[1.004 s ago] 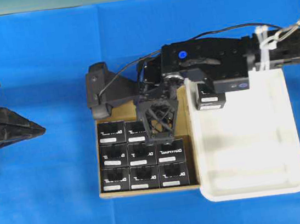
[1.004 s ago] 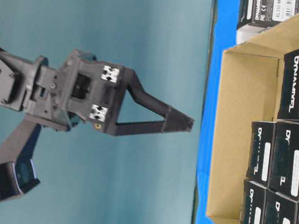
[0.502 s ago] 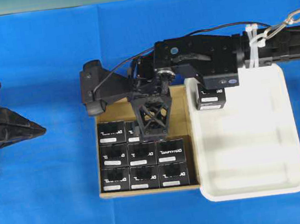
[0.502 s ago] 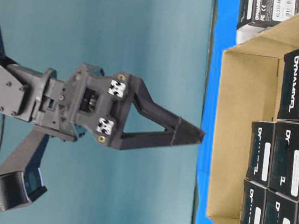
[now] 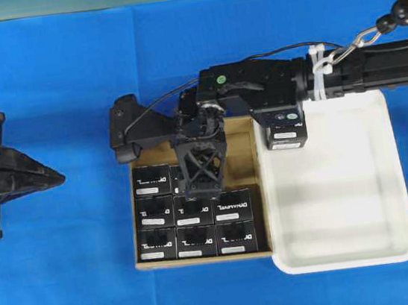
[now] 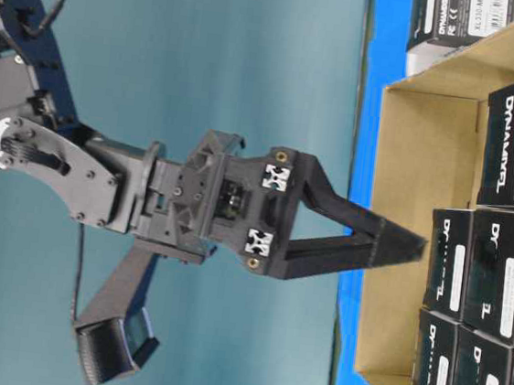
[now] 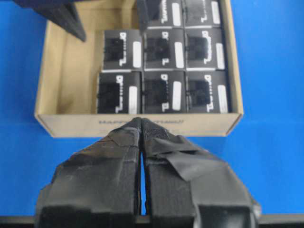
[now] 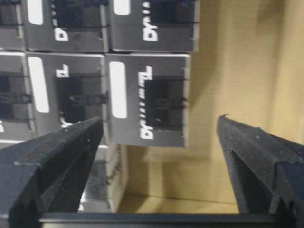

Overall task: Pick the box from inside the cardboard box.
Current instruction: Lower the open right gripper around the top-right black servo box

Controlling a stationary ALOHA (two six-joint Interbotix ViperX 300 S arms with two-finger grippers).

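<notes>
While the right tool point(image 5: 194, 188) is hanging over the carton point(image 5: 246, 147), its two black, wedge-shaped fingers point(image 8: 57, 156) are standing wide apart and gripping nothing. Their faces are looking matte and slightly grainy, and an open lattice frame is joining them to the wrist. In the right wrist view one small black box point(image 8: 147, 97) is lying between the spread fingers, with no contact showing. That box is a flat-topped cuboid with white lettering and a rounded white label, and it is sitting inside the carton among identical boxes packed in rows. The carton is showing tan walls, one with printed lettering, a shallow square form, and a bare floor strip along its far edge. Just right of the carton, a glossy white tray point(image 5: 396, 240) with rounded corners is holding one more box point(image 5: 286, 136) at its far left corner. Left of the carton, the left tool point(image 7: 141, 137) is resting with its tape-wrapped tips pressed together, holding nothing. Smooth blue cloth is covering the desk point(image 5: 79, 289).
</notes>
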